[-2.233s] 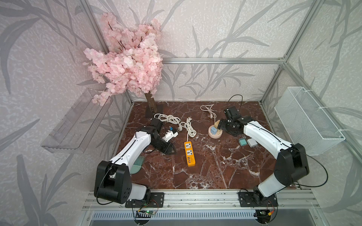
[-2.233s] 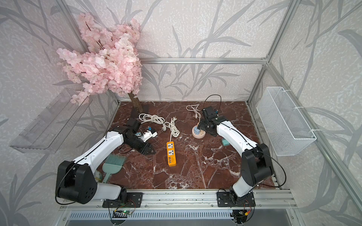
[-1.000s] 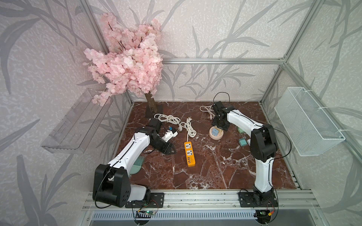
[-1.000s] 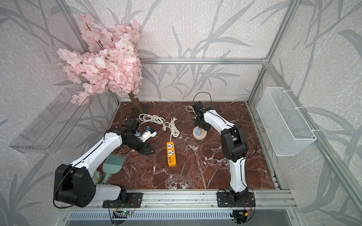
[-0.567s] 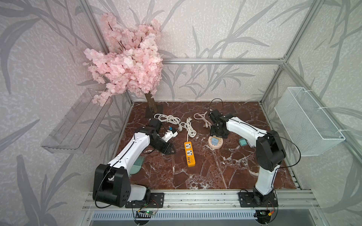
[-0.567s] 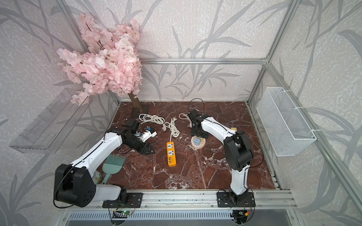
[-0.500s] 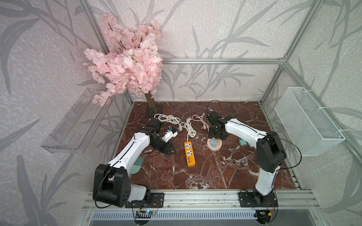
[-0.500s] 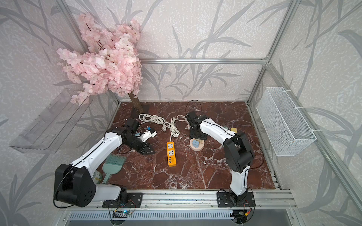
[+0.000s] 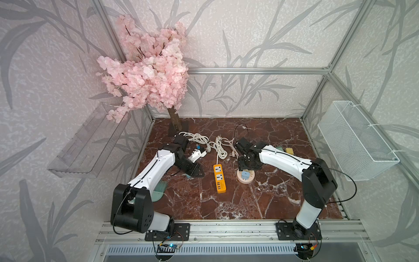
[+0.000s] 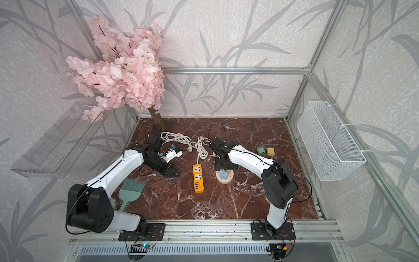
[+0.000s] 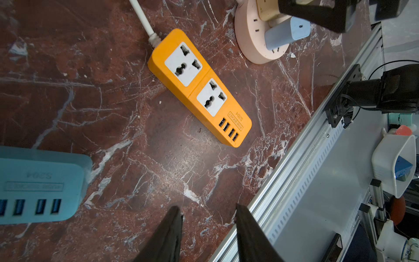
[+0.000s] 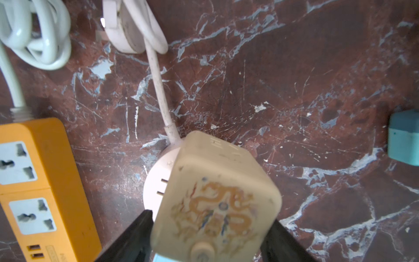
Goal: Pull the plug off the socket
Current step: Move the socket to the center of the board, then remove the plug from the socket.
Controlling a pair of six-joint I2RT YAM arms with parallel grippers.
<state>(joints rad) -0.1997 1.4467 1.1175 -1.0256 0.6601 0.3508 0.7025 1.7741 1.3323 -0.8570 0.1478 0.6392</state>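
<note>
Apparently unfinished: cream plug (image 12: 215, 197) seems seated in the round socket (image 12: 156, 181), beside a blue plug (image 11: 286, 34).
Right gripper (image 12: 209, 219) straddles the cream plug, jaws at its 2 sides, though whether they clamp it I cannot tell; the pull itself is left to do. Left gripper (image 11: 208, 211) hangs with jaws apart, empty. Wire basket (image 9: 358, 145) and clear tray (image 9: 88, 140) on the walls hold nothing visible.

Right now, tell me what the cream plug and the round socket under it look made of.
Cream plug: moulded plastic by its rounded corners, matte, scuffed, with a printed dragon. Round socket: likely plastic too, pale pink, smooth, with moulded slots.
</note>
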